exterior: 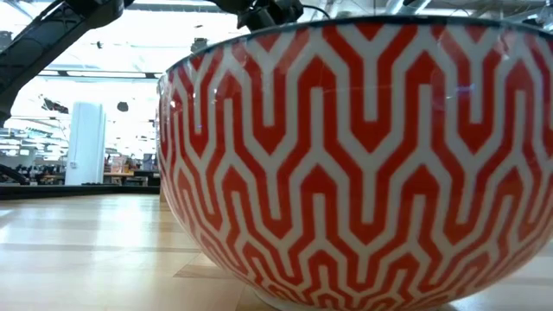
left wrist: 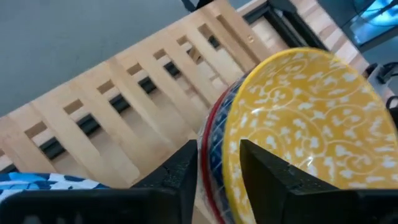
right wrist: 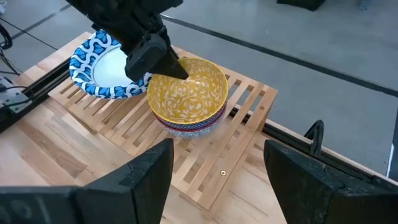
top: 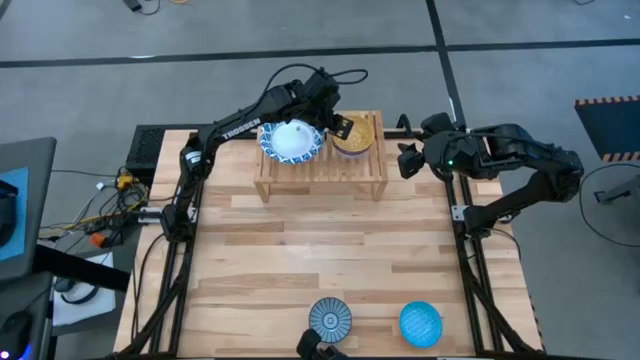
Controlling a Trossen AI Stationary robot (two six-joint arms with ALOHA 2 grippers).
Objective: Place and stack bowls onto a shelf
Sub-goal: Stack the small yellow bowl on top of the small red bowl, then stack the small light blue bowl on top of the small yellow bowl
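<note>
The light-wood shelf (top: 320,175) stands at the table's far middle. On its left part rests a wide blue-and-white bowl (top: 291,141) with a white centre. On its right part a yellow bowl (right wrist: 186,93) sits nested in a stack over a red rim and a blue patterned bowl (right wrist: 186,129). My left gripper (left wrist: 219,165) slants down over the yellow bowl's rim, one finger (left wrist: 267,174) inside and one (left wrist: 183,171) outside the stack, a little open. My right gripper (right wrist: 217,155) hangs open to the right of the shelf, holding nothing. My left gripper stands astride the yellow bowl's rim (left wrist: 231,140) on the side toward the wide bowl, slanting down from the table's left. Whether either finger touches the rim, I cannot tell. The bowl sits upright in the stack on the shelf's slats.
Near the table's front edge stand a blue radial-striped bowl (top: 329,317) and a plain blue bowl (top: 421,323). A bowl wall with a red-and-white pattern (exterior: 363,164) fills the low view. Bare planks lie between the shelf and these bowls.
</note>
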